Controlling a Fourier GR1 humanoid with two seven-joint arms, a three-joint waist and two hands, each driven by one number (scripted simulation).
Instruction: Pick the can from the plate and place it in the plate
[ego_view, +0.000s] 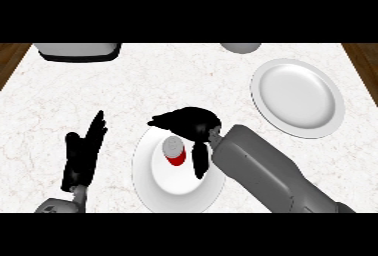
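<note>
can (173, 151) on near plate (159, 187) (right hand (193, 125) open beside it)

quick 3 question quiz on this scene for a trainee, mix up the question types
1. True or false: the can stands on the plate nearest the robot.
2. Which hand is at the can? A) the left hand B) the right hand
3. Fill in: the far plate lies to the ______ of the near one in the head view.

Key
1. True. The red can with a grey top is on the near plate, not yet lifted off it.
2. B. The right hand is open beside the can; it has not yet closed around it. The left hand rests open at the view's left.
3. Right, and further up the counter; nothing lies on it.
</note>
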